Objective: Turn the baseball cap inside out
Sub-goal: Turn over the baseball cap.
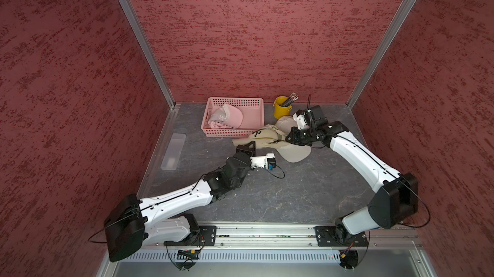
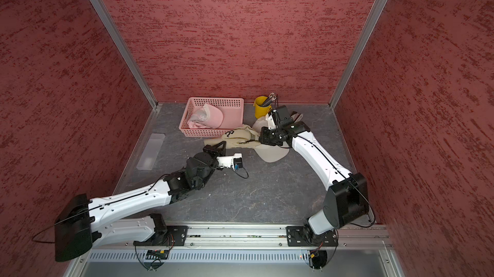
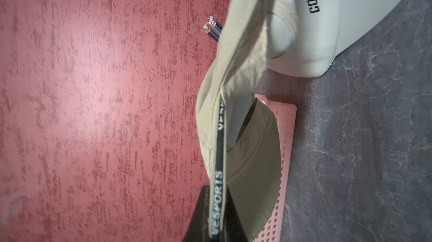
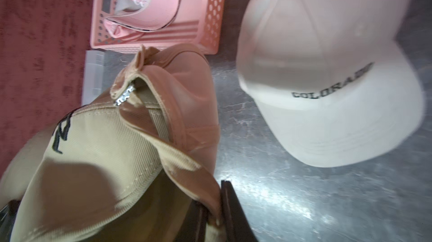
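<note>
Back by the wall, pink basket [image 1: 235, 99] holds a pink cap [image 1: 231, 119], yellow cup [image 1: 279, 113] holds pencils [image 1: 290, 99]; white cap [image 1: 296, 152] crowds the tan cap [image 1: 264, 136] I'm pinching with left fingers [image 3: 203, 215] and right fingers [image 4: 233, 212].

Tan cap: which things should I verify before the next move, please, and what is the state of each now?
1. Left claw shut on tan cap rim: ok.
2. Right claw shut on its other side: ok.
3. Cap turned inside out: not ok, letter faces outward.
4. White cap out of the way: not ok, lies beside right claw.
5. Yellow cup clear of right arm: cannot tell.
</note>
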Tool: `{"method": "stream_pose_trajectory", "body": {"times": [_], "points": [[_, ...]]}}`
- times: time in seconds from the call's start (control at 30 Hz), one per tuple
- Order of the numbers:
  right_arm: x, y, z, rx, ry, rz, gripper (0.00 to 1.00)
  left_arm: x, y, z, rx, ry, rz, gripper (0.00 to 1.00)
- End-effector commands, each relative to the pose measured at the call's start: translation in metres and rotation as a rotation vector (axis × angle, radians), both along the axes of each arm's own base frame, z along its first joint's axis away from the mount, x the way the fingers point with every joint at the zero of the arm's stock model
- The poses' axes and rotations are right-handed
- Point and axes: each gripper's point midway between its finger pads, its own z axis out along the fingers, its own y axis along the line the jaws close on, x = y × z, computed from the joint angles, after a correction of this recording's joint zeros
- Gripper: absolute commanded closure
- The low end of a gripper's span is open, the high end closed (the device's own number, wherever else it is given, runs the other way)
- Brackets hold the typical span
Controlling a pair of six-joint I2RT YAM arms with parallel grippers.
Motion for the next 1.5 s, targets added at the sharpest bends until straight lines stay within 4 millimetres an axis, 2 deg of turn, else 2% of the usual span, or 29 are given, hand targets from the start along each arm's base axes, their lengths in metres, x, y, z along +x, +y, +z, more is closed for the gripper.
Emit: {"method": "stream_pose_trajectory", "body": {"times": [0.0, 0.07, 0.17, 0.27, 0.4, 0.63, 0.87, 1.1, 1.37, 1.47], "points": [[0.007, -0.001, -0.007, 0.039, -0.004, -0.013, 0.81, -0.007, 0.016, 0.035, -0.204, 0.076, 0.042, 1.0], [0.005, 0.006, -0.003, -0.001, -0.019, 0.02, 0.77, -0.021, -0.001, 0.021, -0.101, 0.075, -0.045, 1.0], [0.009, 0.006, 0.007, -0.015, -0.051, 0.034, 0.66, -0.02, -0.01, -0.01, 0.09, 0.101, -0.042, 1.0], [0.013, 0.003, 0.026, -0.056, -0.095, 0.061, 0.57, -0.022, -0.017, -0.034, 0.232, 0.091, -0.06, 1.0], [0.016, 0.0, 0.04, -0.129, -0.118, 0.124, 0.47, -0.028, -0.024, -0.04, 0.312, 0.04, -0.092, 1.0], [0.005, 0.005, 0.016, -0.255, -0.078, 0.303, 0.42, -0.04, -0.031, -0.034, 0.37, -0.082, -0.151, 1.0], [-0.002, 0.016, -0.006, -0.322, -0.041, 0.405, 0.4, -0.056, -0.04, -0.028, 0.404, -0.166, -0.218, 1.0], [-0.002, 0.025, -0.026, -0.383, 0.004, 0.438, 0.4, -0.063, -0.042, -0.025, 0.42, -0.202, -0.228, 1.0], [0.003, 0.015, -0.046, -0.467, 0.054, 0.43, 0.55, -0.065, -0.044, -0.018, 0.376, -0.232, -0.231, 1.0], [0.003, 0.013, -0.054, -0.475, 0.075, 0.425, 0.67, -0.064, -0.042, -0.017, 0.373, -0.235, -0.221, 1.0]]}}
